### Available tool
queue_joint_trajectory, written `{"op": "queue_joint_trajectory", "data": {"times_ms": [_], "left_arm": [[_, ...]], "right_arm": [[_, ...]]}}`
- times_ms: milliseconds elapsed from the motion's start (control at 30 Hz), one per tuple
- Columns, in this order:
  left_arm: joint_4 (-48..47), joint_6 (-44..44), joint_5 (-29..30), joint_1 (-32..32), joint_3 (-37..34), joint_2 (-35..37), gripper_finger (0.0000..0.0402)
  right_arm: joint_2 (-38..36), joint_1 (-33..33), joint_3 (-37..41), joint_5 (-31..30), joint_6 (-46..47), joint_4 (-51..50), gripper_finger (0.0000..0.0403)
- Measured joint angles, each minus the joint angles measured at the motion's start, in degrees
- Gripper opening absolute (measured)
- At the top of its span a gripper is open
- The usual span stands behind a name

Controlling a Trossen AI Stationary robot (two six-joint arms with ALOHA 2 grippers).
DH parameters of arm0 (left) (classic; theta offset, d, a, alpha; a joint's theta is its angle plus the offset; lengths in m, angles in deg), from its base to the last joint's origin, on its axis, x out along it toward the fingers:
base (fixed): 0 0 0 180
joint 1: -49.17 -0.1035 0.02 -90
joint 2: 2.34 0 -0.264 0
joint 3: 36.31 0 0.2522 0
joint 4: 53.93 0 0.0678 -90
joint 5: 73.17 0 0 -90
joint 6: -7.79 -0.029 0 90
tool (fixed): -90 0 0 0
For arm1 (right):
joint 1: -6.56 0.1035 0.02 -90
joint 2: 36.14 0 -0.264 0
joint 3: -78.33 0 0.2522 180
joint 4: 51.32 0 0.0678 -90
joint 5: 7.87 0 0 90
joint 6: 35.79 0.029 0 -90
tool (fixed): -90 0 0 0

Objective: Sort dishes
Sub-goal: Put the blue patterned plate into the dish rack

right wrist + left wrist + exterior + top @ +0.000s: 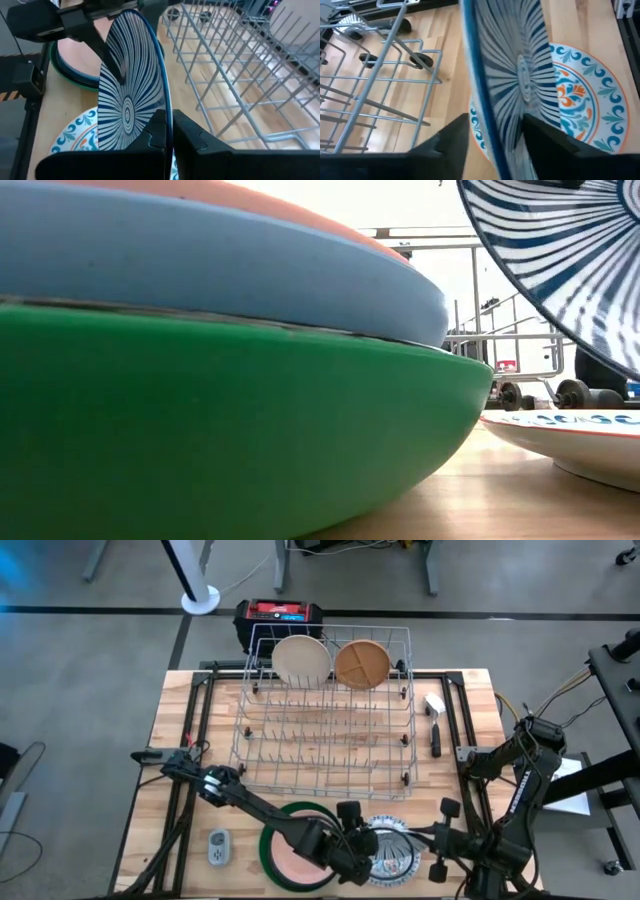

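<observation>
Hidden or cut off, for your check:
- striped plate [560, 260]: in the low view you see only part, cropped at upper right.
- green dish [200, 430]: fills the low view's left, cropped.
- patterned plate [590, 95]: half covered by the striped plate in the left wrist view.

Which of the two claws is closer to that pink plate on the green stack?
Left. The left gripper hangs just beside the pink plate, at the striped plate. The right gripper sits farther off, pinching that striped plate's other edge.
</observation>
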Motion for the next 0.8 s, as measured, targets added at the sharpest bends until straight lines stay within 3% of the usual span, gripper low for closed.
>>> {"op": "queue_joint_trajectory", "data": {"times_ms": [200,433,800], "left_arm": [[0.3,2.3,0.4,-0.2,0.0,0.0,0.0036],[0.5,1.7,1.4,0.0,0.0,0.0,0.0034],[0.3,-0.6,3.1,0.4,-0.1,-0.6,0.0032]], "right_arm": [[0.0,0.1,0.0,-0.8,-1.4,0.1,0.0001],[0.0,0.2,0.0,0.2,2.0,0.1,0.0020],[-0.2,0.1,-0.1,12.6,9.3,0.6,0.0160]]}}
